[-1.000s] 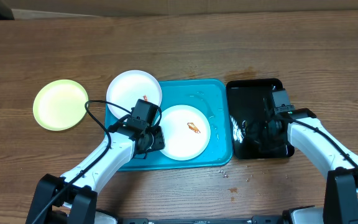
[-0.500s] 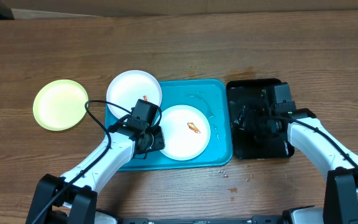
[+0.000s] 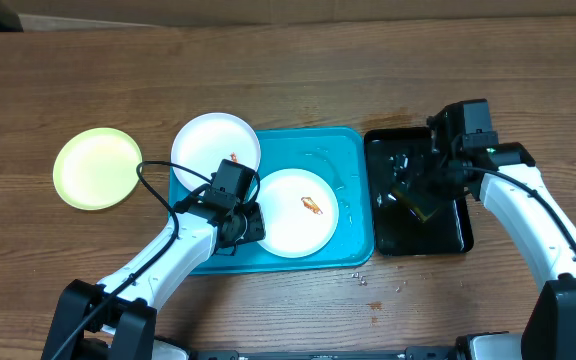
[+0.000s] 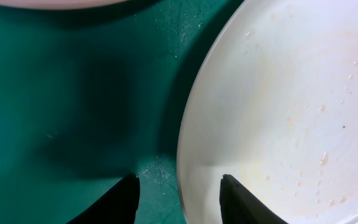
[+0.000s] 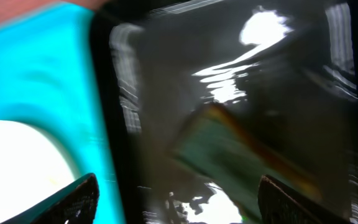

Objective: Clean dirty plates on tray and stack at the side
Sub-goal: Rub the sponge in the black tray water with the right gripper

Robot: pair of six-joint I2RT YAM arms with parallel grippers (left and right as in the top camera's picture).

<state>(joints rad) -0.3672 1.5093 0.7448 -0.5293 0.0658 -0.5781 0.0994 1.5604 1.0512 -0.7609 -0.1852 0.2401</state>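
Note:
The turquoise tray (image 3: 351, 160) holds a white plate (image 3: 296, 212) with an orange smear. A second white plate (image 3: 215, 147) with a small smear overlaps the tray's back left corner. A lime-green plate (image 3: 96, 168) lies on the table to the left. My left gripper (image 3: 249, 226) is low at the tray plate's left rim and open. In the left wrist view its fingertips (image 4: 179, 194) straddle the rim of the plate (image 4: 278, 112), with one finger (image 4: 124, 200) over the tray (image 4: 73, 93). My right gripper (image 3: 436, 172) hangs open above a black tray, holding nothing.
The glossy black tray (image 3: 453, 238) stands right of the turquoise one, wet, with a green-yellow sponge (image 3: 420, 203) lying in it. That sponge (image 5: 241, 149) shows blurred under my right fingertips (image 5: 178, 190). Small crumbs (image 3: 364, 279) dot the table near the front.
My right gripper opened, let go of the sponge in the black tray and rose towards the back. The left arm and the plates stayed put.

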